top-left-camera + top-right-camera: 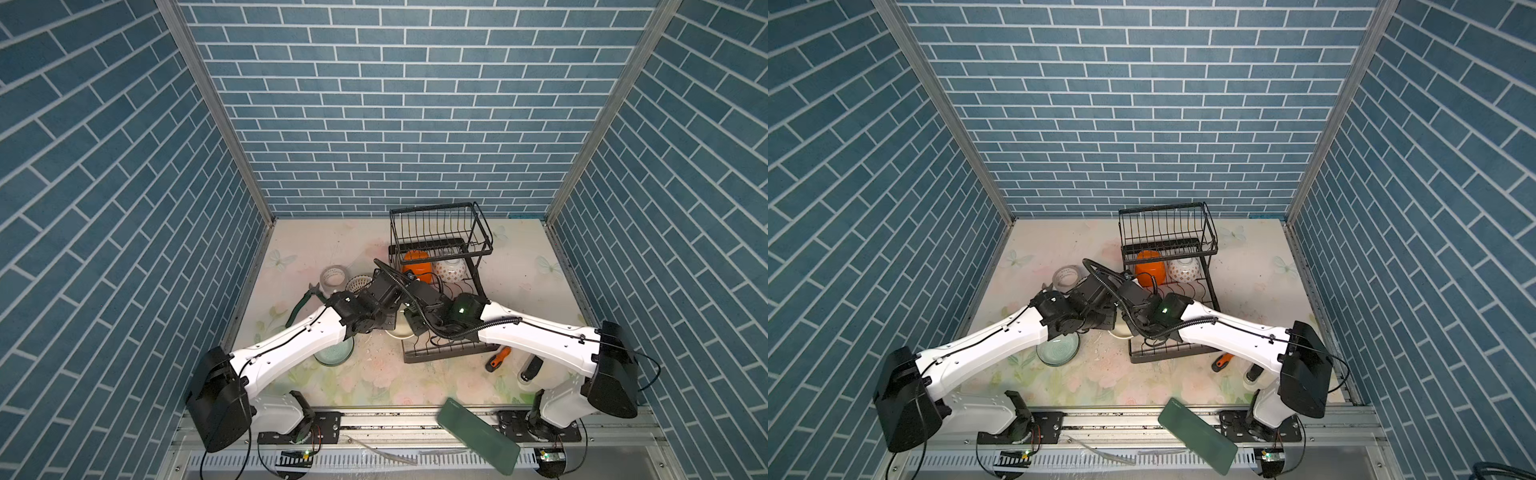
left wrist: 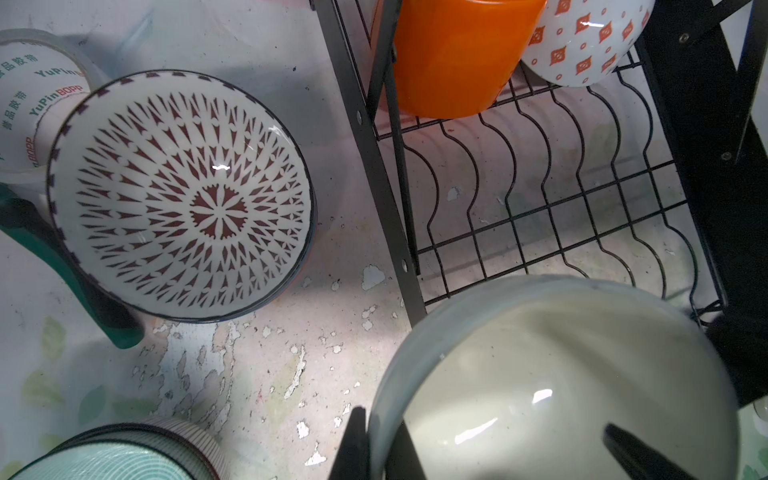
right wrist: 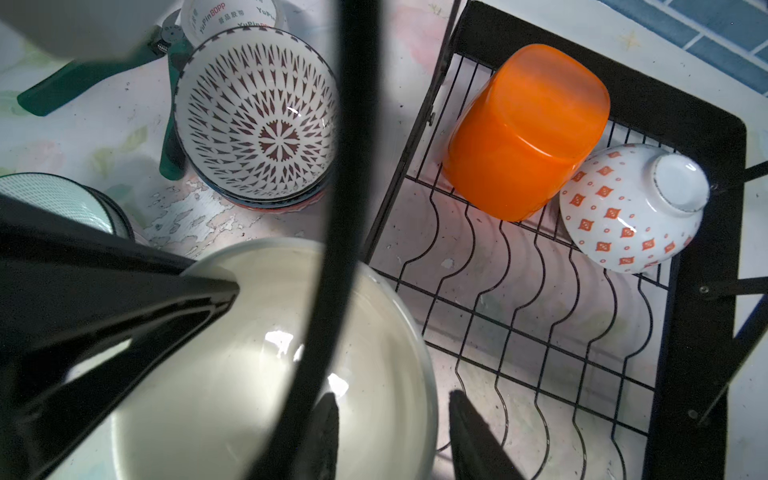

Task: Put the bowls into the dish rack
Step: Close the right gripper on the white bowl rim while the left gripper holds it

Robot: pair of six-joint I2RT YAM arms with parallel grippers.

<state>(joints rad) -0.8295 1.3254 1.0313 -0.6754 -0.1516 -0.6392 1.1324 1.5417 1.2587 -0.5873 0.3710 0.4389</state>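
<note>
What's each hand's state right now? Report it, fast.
Left hand: closed, gripping the cream bowl by its rim.
Right hand: open, straddling the same bowl's rim, not clamped on it.

Right wrist view: right of centre, the orange bowl (image 3: 525, 133) is plain glossy orange. Lower right of it, the spotted bowl (image 3: 623, 216) is white with orange diamonds and rings. Upper left, the patterned bowl (image 3: 257, 124) is white with dark red-brown radiating darts. Bottom centre, the cream bowl (image 3: 249, 374) is plain. The dish rack (image 3: 702, 249) is black, and the surface (image 3: 104, 124) is pale floral.
</note>
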